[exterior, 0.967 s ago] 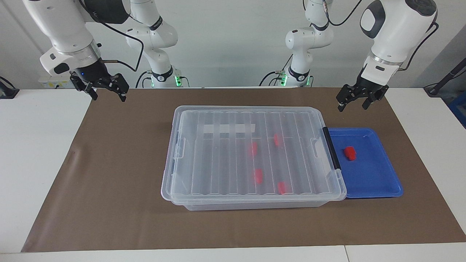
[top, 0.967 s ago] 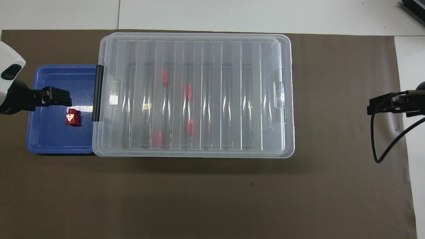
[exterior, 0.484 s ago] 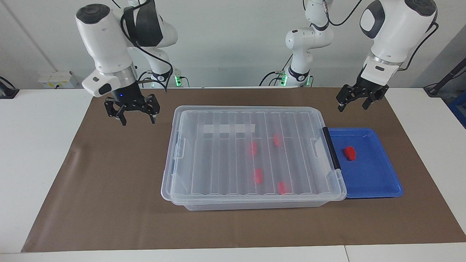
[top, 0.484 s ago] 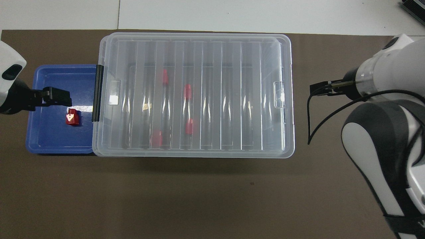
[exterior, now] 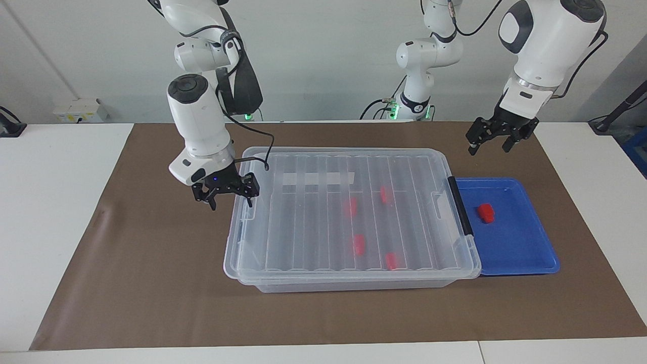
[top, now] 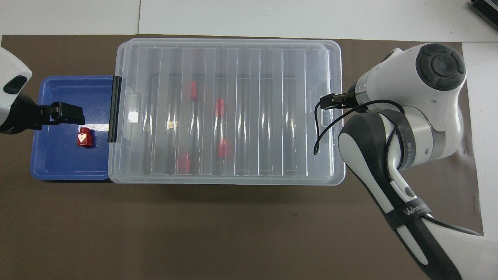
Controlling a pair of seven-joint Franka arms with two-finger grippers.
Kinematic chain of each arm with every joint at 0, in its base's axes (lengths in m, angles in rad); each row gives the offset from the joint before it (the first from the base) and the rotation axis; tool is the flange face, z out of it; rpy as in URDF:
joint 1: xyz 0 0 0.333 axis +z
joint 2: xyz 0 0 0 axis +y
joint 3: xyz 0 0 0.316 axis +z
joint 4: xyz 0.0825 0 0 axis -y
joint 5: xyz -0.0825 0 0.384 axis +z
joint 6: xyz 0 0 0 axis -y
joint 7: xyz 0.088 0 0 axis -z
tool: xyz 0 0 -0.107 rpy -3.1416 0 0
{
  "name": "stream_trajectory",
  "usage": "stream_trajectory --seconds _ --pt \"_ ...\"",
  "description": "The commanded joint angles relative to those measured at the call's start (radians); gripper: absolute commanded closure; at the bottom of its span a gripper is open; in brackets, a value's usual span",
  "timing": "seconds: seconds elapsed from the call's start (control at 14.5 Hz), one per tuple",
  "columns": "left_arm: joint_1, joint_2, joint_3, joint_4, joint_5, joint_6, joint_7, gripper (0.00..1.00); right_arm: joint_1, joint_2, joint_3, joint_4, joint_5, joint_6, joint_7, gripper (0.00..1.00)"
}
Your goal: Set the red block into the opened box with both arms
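One red block [exterior: 486, 213] [top: 85, 138] lies in the shallow blue tray [exterior: 520, 253] [top: 54, 163] at the left arm's end of the table. The clear box [exterior: 354, 285] [top: 229, 39] sits mid-table with its ribbed lid resting on it, and several more red blocks [exterior: 358, 244] show through the lid. My left gripper [exterior: 488, 149] [top: 78, 114] hangs open and empty high over the tray. My right gripper [exterior: 231, 204] [top: 328, 102] is open and empty just above the box's latch at the right arm's end; the arm hides most of it in the overhead view.
A brown mat [exterior: 151, 253] covers the table under the box and tray. A black bar [exterior: 461, 205] runs along the box's end next to the tray. The green-lit bases [exterior: 222, 106] [exterior: 414, 101] of my two arms stand at the robots' edge.
My right arm has swung in from the table's end and come down over the box's end latch. The left arm has barely moved. Box, tray and blocks lie as before.
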Motion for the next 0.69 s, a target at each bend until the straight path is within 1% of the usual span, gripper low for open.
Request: stream_trajectory --seconds 0.0,0.21,0.62 --pt "-0.016 0.006 0.007 0.012 0.022 -0.003 -0.019 0.00 -0.006 0.001 0.000 -0.004 0.008 0.003 0.011 0.00" --pt "-0.016 0.006 0.007 0.012 0.022 -0.003 -0.019 0.00 -0.033 0.000 -0.003 -0.010 -0.009 -0.007 0.010 0.00" --pt "-0.016 0.006 0.007 0.012 0.022 -0.003 -0.022 0.00 -0.090 0.000 -0.001 -0.008 -0.092 -0.016 -0.022 0.00"
